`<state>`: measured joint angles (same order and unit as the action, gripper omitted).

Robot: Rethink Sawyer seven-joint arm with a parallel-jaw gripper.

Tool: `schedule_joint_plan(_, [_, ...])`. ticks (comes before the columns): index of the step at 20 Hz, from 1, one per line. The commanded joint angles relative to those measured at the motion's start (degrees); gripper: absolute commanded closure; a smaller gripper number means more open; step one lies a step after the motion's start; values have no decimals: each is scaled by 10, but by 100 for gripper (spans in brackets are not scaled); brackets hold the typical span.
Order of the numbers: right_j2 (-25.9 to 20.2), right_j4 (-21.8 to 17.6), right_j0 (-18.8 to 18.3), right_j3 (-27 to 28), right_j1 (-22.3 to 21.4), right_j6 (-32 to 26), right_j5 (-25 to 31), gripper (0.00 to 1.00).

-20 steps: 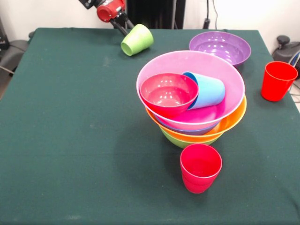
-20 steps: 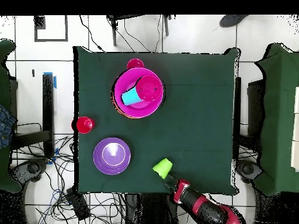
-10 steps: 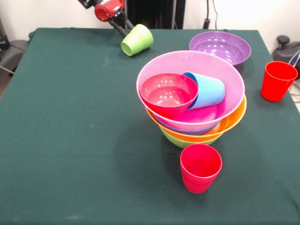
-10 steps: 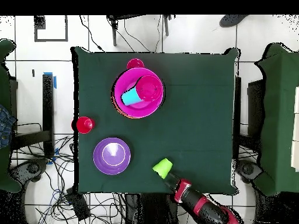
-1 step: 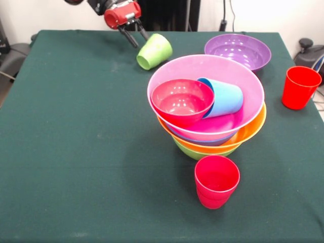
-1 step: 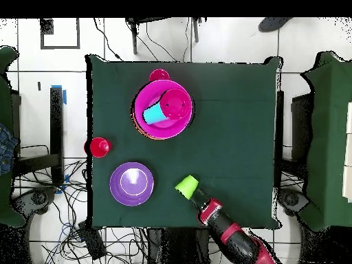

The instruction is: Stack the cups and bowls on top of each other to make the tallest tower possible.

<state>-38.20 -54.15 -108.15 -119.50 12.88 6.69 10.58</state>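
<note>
The tower [image 5: 207, 109] is a pile of nested bowls: lime green lowest, then orange, blue and the wide pink bowl [image 5: 233, 76] on top. Inside the pink bowl a small red bowl [image 5: 182, 101] leans, and a sky blue cup [image 5: 223, 97] lies on its side. My gripper [image 5: 139, 39] is open beside a lime green cup [image 5: 154, 51], which lies on the table's far side, left of the purple bowl [image 5: 237, 50]. From overhead the gripper [image 6: 194, 195] and the lime green cup [image 6: 186, 185] are right of the purple bowl [image 6: 132, 183].
One red cup [image 5: 216, 181] stands upright just in front of the tower. Another red cup [image 5: 299, 87] stands near the right edge of the dark green table [image 5: 76, 142]. Cables and chairs surround the table in the overhead view.
The gripper has pushed the lime green cup a short way from the table's far edge toward the tower. Nothing else has moved.
</note>
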Motion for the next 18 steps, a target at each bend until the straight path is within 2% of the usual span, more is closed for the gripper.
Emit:
schedule_joint_plan(1, [18,49,100,109,53,231,-133,0])
schedule_joint_plan(3, [12,59,134,107,38,243,-155,0])
schedule_joint_plan(8, [16,91,147,94,19,295,-183,0])
schedule_joint_plan(15, [14,66,140,94,1,315,-161,0])
schedule_joint_plan(18, [12,57,143,86,-22,315,-146,0])
